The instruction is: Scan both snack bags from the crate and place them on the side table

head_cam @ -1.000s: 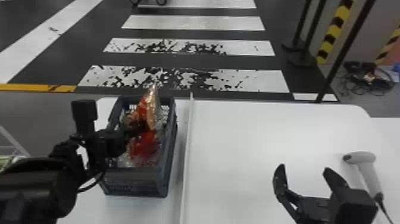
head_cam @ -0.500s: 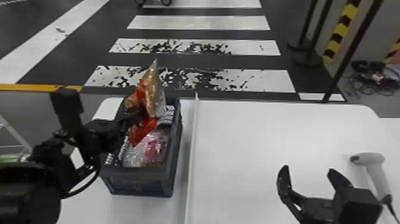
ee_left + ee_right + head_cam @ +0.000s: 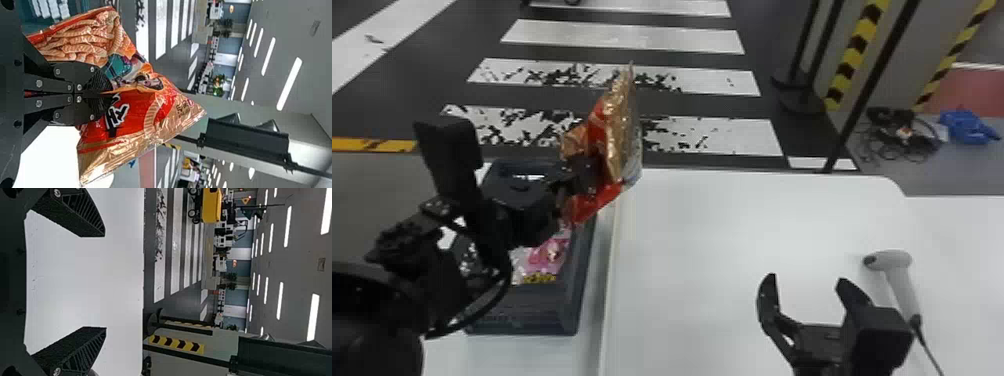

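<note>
L hand [image 3: 588,175] clamped on red snack bag [image 3: 621,130] above crate [image 3: 532,312], pink bag [image 3: 548,255] inside; R hand [image 3: 806,279] apart, nr scanner [image 3: 902,280] on worktop [image 3: 722,230]

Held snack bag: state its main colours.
The held bag is mainly red and gold, clearest in the left wrist view.

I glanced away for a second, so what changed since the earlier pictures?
The left end effector, already gripping the red snack bag, lifted it from the crate and rightward. Unchanged: pink bag in the crate, scanner on the table, open right end effector.
</note>
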### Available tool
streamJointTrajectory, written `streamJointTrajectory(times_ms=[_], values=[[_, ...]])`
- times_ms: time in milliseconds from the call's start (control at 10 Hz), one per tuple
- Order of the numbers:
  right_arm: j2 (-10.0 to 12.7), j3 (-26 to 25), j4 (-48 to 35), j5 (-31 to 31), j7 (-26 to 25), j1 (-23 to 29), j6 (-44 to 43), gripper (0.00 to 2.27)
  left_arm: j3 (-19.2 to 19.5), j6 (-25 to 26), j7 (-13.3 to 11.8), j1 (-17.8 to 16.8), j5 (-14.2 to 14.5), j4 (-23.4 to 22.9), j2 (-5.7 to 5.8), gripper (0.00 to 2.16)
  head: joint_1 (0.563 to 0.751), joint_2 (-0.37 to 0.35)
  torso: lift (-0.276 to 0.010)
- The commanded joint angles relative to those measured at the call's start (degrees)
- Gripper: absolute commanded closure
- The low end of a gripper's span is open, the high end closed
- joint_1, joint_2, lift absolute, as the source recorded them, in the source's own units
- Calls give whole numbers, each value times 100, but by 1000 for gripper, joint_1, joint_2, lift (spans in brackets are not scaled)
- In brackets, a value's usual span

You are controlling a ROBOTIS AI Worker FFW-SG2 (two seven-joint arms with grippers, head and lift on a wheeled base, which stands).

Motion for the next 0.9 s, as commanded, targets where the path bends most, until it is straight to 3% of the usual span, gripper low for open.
streamJointTrajectory(times_ms=[0,200,300,600,800], values=[[0,-13,-7,-11,-10,4,0,76,-539,-336,37,-107,-30,103,-156,2138,695,-112,-98],[-8,-66,2,-46,-89,4,0,76,-1268,-793,310,-362,-311,754,-296,2138,695,-199,-98],[-8,-101,2,-64,-185,4,17,76,-1558,-1092,424,-477,-364,1193,-314,2138,695,-240,-98],[-17,-145,-7,-82,-317,13,17,76,-2420,-1953,811,-925,-320,2670,-314,2138,695,-314,-98],[0,-171,-34,-82,-405,22,53,76,-2780,-2041,969,-1004,-267,3153,-366,2138,695,-350,-98]])
